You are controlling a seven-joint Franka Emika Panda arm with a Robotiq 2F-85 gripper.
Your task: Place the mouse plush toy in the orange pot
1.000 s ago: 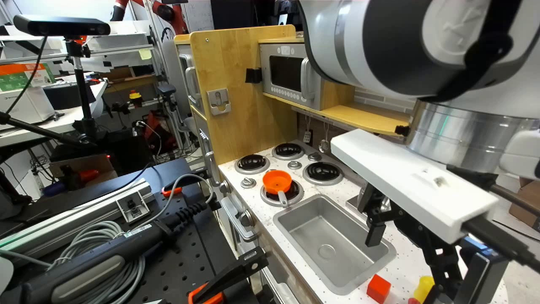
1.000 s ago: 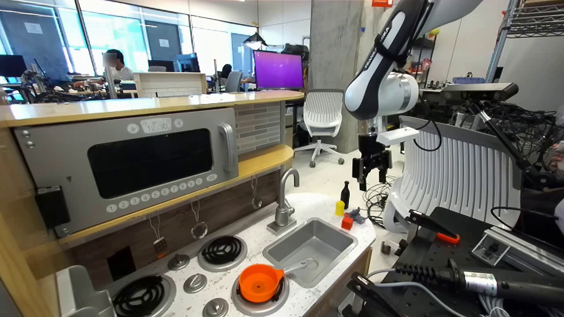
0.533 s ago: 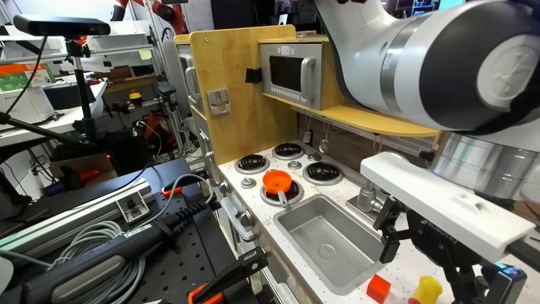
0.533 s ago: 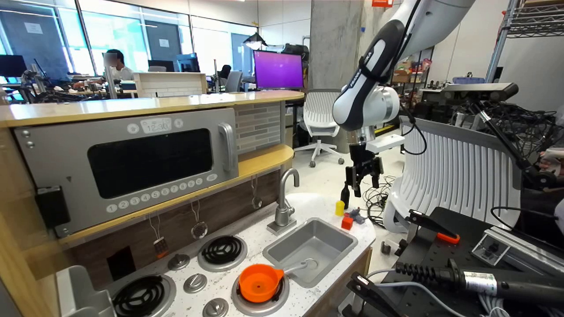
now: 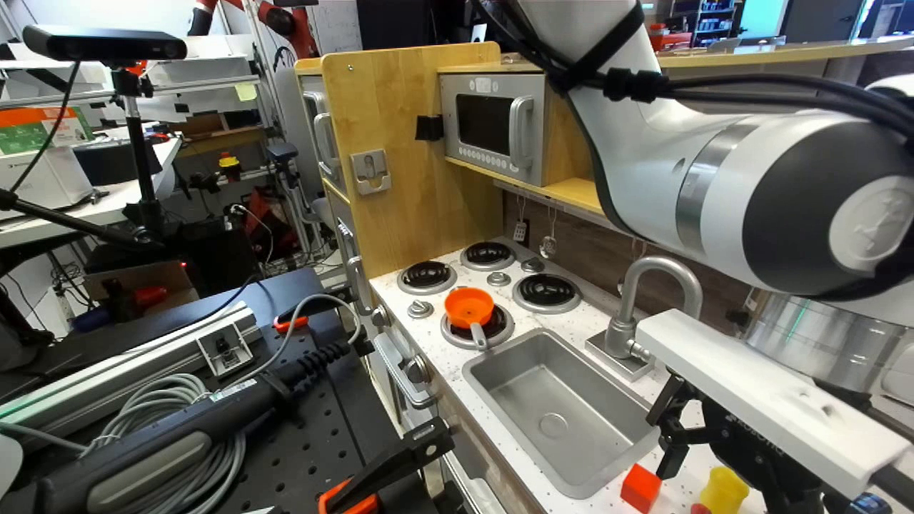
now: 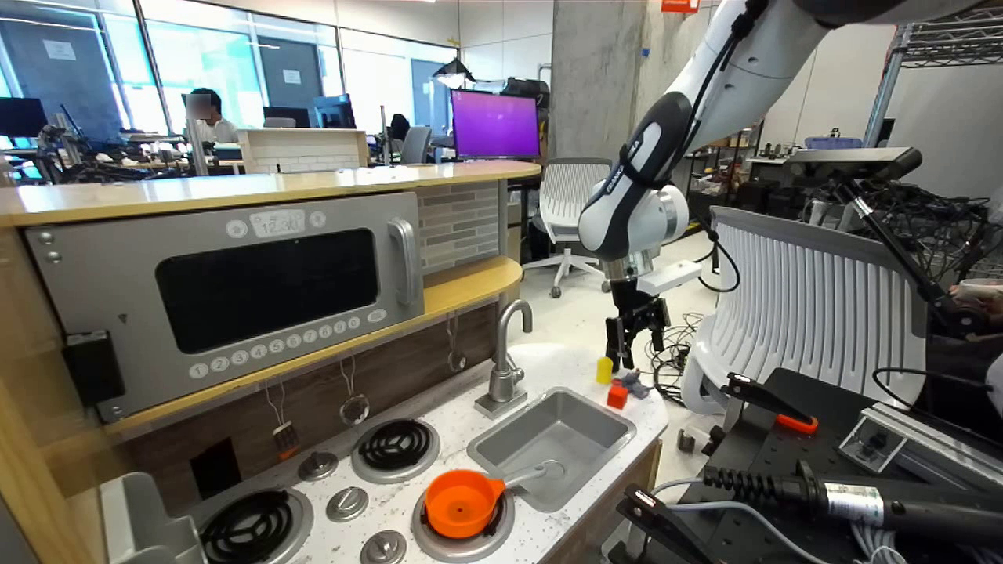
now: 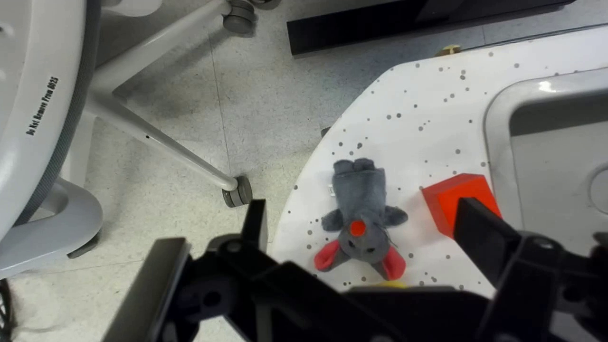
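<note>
One mouse plush (image 7: 360, 194), one orange pot (image 6: 461, 504), four burners (image 5: 548, 290).

Grey plush mouse (image 7: 360, 197), orange pot (image 6: 461, 505), speckled white counter (image 7: 403, 133)

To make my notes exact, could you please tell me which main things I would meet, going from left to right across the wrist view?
White chair, mouse plush toy, red block, sink.

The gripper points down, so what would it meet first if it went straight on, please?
Probably the toy mouse, seen between the fingers in the wrist view; depth is unclear, and a finger might touch the red block first.
</note>
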